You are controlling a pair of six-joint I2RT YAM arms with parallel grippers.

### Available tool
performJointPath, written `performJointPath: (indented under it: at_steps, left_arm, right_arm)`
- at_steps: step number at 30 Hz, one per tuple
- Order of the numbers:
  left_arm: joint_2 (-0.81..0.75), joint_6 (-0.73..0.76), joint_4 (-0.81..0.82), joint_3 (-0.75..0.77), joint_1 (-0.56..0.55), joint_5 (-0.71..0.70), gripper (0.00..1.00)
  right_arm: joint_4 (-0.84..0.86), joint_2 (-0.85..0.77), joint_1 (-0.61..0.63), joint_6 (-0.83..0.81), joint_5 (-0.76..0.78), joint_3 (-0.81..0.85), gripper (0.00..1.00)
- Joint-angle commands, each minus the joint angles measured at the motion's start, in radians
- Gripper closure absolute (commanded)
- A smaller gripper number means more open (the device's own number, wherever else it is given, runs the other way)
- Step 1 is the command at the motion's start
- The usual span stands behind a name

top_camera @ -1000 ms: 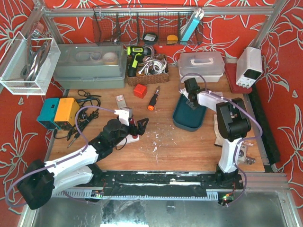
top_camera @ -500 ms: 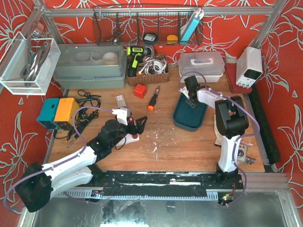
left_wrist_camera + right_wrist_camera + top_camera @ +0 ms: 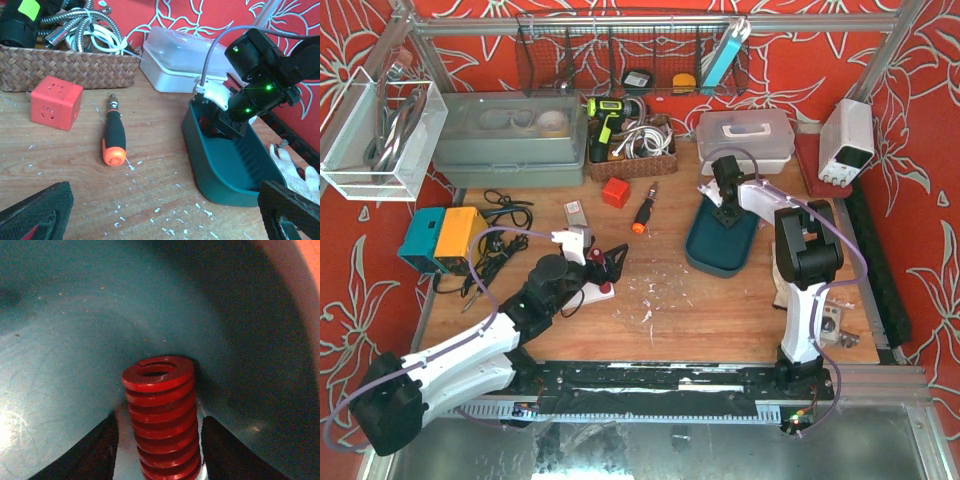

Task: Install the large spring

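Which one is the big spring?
Look at the dark teal plastic tray on the right side of the wooden table. Inside it, between the fingers of the right end effector, is the red coiled metal spring. Unlike the boxy red plastic cube nearby, it is stacked round rings.

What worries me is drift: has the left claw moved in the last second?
Yes: the left claw rose slightly, with barely any sideways shift in the top view.

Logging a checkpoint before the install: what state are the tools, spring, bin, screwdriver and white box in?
Left tool: wide open, empty.
Right tool: straddling the spring; grip unclear.
Red spring: between the fingers, inside the bin.
Teal bin: upright.
Screwdriver: lying flat.
White box: lid on.
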Motion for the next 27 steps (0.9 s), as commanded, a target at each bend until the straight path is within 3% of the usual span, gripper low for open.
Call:
performJointPath:
  at_steps: [1,9,16,27]
  left_arm:
    - [-0.018,-0.008,0.007,-0.012,-0.004,-0.020,0.00]
    - [-0.015,-0.009,0.002,-0.010,-0.005,-0.026,0.00]
    - [-0.014,-0.005,-0.006,-0.012,-0.005,-0.050,0.00]
    - [-0.021,-0.026,-0.035,-0.008,-0.005,-0.101,0.00]
  right_arm:
    - [-0.083,0.058,-0.005,0.011,-0.034,-0.010,0.49]
    - [-0.063,0.051,-0.004,0.007,-0.013,-0.016,0.58]
    - [-0.058,0.016,-0.004,0.012,-0.026,-0.025,0.72]
    - [0.055,-0.204,0.021,0.140,-0.052,-0.173,0.87]
